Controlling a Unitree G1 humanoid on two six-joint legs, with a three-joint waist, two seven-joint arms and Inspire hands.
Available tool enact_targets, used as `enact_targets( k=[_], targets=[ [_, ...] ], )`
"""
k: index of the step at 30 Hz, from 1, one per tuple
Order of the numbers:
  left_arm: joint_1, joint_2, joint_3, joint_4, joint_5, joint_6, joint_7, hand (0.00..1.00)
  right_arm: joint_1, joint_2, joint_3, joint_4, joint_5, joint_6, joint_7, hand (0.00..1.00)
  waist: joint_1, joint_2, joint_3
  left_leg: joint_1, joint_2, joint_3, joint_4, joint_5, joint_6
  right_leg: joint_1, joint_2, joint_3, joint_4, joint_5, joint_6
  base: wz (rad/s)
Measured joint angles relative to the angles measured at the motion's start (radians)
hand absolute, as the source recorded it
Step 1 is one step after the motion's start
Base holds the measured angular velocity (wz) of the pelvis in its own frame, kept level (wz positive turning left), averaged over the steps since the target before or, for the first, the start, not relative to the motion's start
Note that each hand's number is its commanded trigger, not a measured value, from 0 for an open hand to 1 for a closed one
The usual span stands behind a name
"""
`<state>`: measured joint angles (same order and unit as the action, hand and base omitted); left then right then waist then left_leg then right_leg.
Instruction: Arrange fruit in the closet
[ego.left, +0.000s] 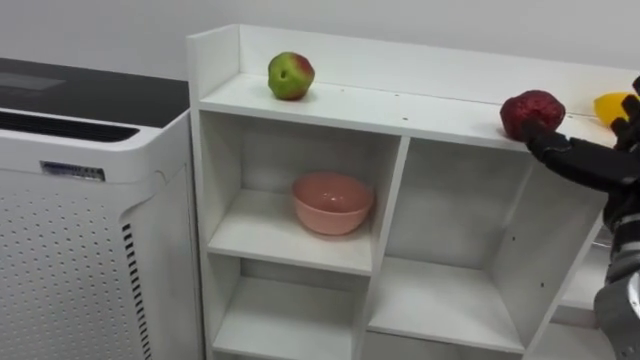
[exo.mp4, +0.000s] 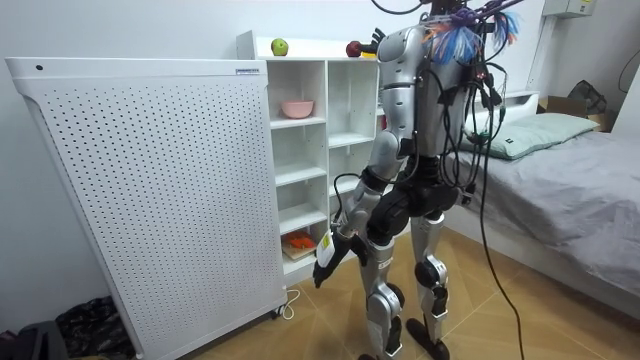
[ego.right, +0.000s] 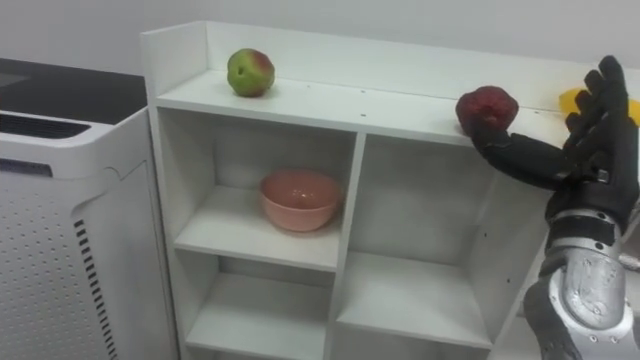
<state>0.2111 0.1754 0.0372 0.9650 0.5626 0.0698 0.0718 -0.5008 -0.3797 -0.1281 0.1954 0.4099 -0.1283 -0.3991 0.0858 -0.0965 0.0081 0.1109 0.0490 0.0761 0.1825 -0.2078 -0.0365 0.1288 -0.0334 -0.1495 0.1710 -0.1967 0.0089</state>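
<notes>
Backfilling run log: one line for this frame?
right hand: open, thumb at red fruit | red fruit, green apple: top shelf | pink bowl: compartment below

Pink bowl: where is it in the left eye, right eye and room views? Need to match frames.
Left eye view: pink bowl near picture centre, in the upper-left compartment of the closet.
Right eye view: pink bowl slightly left of centre, same compartment.
Room view: pink bowl small, upper middle, just right of the white perforated appliance.
Shared landmark: the green-red apple on the closet's top, above the bowl.
</notes>
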Motion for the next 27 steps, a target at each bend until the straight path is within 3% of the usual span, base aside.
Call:
enact_targets(
  k=[7,10,15,26,27],
  targets=[
    [0.003,0.0,0.0,-0.003,0.002,0.019,-0.016,0.0,-0.088,-0.019,0.009,0.119,-0.023,0.034,0.01,0.0,-0.001,0.0,-0.0003,-0.002,0.0,0.0,0.0,0.0,0.0,-0.01,0.0,0.0,0.0,0.0,0.0,0.0],
    [0.004,0.005,0.001,-0.004,0.002,0.019,-0.016,0.0,-0.117,-0.044,0.03,0.156,-0.027,0.056,0.021,0.0,0.0,-0.008,-0.0062,-0.011,0.0,-0.001,0.0,0.0,0.0,-0.012,-0.001,-0.02,0.0,0.0,0.0,0.0],
    [0.004,0.009,0.0,-0.005,0.003,0.026,-0.015,0.0,-0.169,-0.093,0.076,0.23,-0.036,0.066,0.058,0.0,0.002,-0.024,-0.0084,-0.013,0.0,-0.009,0.0,0.0,0.0,-0.011,-0.003,-0.054,-0.001,0.0,0.0,0.02],
    [0.008,0.015,0.001,-0.005,0.042,0.036,-0.014,0.0,-0.177,-0.095,0.079,0.263,-0.044,0.083,0.104,0.0,0.006,-0.039,-0.0074,-0.014,0.0,-0.013,0.0,0.0,0.0,-0.01,-0.005,-0.076,0.0,0.0,0.0,0.01],
    [0.01,0.016,0.001,-0.005,0.043,0.036,-0.014,0.0,-0.177,-0.095,0.079,0.263,-0.045,0.086,0.112,0.16,0.006,-0.043,-0.0069,-0.014,0.0,-0.013,0.001,0.0,0.0,-0.01,-0.005,-0.077,0.0,0.0,0.0,0.0]
  ],
)
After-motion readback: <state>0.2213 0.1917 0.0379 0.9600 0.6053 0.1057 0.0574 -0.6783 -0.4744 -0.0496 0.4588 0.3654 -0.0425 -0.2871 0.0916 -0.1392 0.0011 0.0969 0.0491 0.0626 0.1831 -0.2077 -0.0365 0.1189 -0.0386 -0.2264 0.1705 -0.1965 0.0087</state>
